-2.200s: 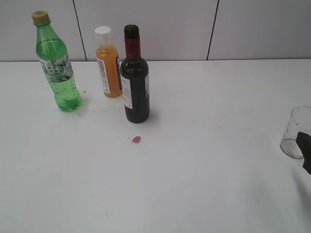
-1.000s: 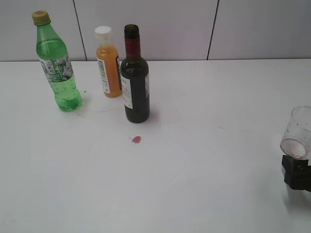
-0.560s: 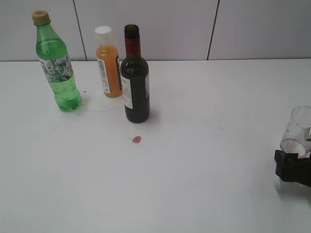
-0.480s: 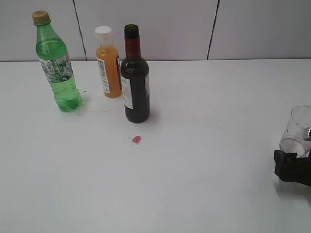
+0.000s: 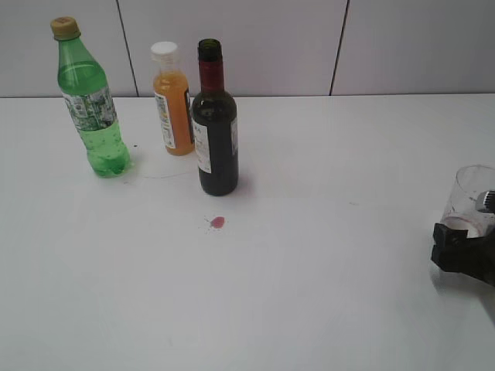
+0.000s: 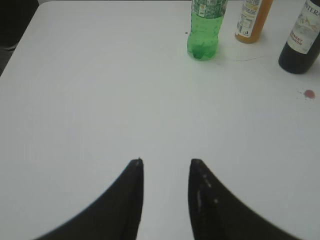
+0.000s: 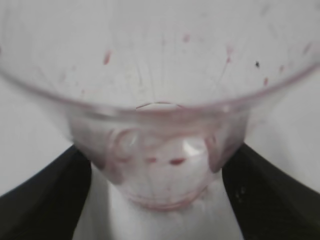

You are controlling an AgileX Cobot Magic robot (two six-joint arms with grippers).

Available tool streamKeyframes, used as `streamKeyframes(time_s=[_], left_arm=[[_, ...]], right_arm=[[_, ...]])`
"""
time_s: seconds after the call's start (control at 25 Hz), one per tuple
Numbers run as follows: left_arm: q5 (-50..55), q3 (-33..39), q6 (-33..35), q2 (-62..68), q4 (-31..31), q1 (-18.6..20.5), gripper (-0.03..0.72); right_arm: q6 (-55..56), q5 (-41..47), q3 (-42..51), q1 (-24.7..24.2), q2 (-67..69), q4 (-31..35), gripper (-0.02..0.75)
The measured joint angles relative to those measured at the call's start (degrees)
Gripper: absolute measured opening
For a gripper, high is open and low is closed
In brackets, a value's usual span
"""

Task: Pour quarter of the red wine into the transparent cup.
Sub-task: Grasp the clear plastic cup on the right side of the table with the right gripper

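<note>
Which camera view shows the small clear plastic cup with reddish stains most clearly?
The right wrist view: the small clear plastic cup fills it, showing red specks and residue at its base, between the right gripper's fingers. The exterior view shows the cup small at the right edge. The left wrist view does not show it.

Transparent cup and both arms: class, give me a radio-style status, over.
Right gripper jaws flank the transparent cup's base. Left gripper open, holding nothing. Wine bottle upright, uncapped, untouched. Small red spill before it; path clear.
</note>
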Motion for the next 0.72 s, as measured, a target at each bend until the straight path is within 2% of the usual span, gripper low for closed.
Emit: streamKeyframes(time_s=[0.72], left_arm=[[0.0,0.0,0.0,0.0,0.0,0.0,0.239]], right_arm=[[0.0,2.4,-6.3,0.0,0.4,1.9,0.679]])
